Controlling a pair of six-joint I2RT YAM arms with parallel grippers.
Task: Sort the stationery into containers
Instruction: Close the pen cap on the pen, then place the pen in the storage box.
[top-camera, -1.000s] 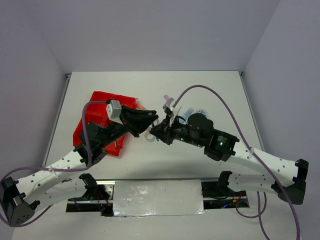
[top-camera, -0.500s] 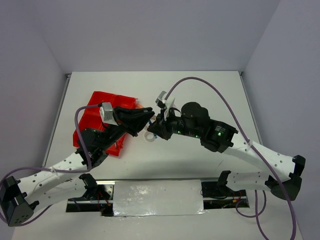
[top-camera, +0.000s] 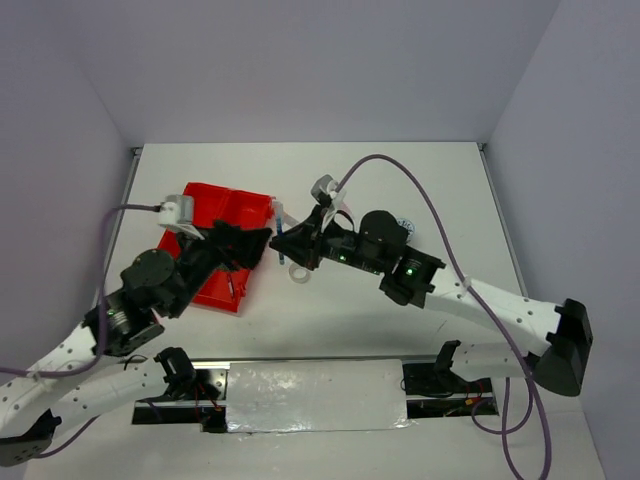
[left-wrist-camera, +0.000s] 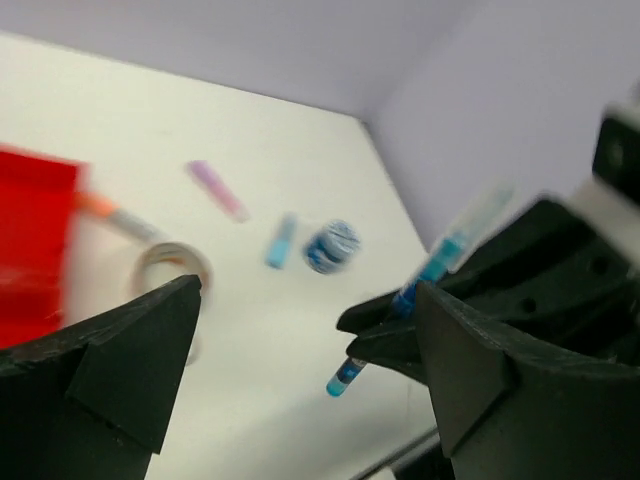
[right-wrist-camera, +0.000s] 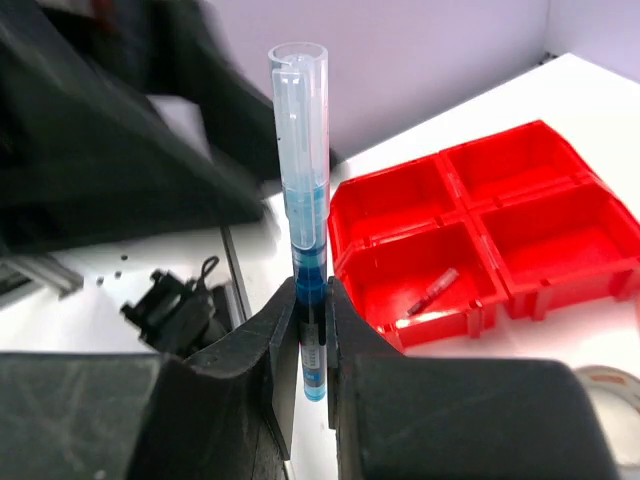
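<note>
so what changed: left gripper (left-wrist-camera: 307, 288) was closed up at the blue pen (right-wrist-camera: 303, 200) a second ago. now its jaws are wide apart with nothing in them, and it's pulled back toward the red tray (right-wrist-camera: 560, 240).
right gripper (right-wrist-camera: 312, 315): clamped tight on the pen's lower barrel, pen standing upright.
pen location: in the air just off the tray's 3 o'clock edge, not in any compartment.
tray contents: one thin reddish item (right-wrist-camera: 432, 292) in the 5 o'clock compartment.
meaning: looks like a finished handoff, so the drop is on the right arm.
</note>
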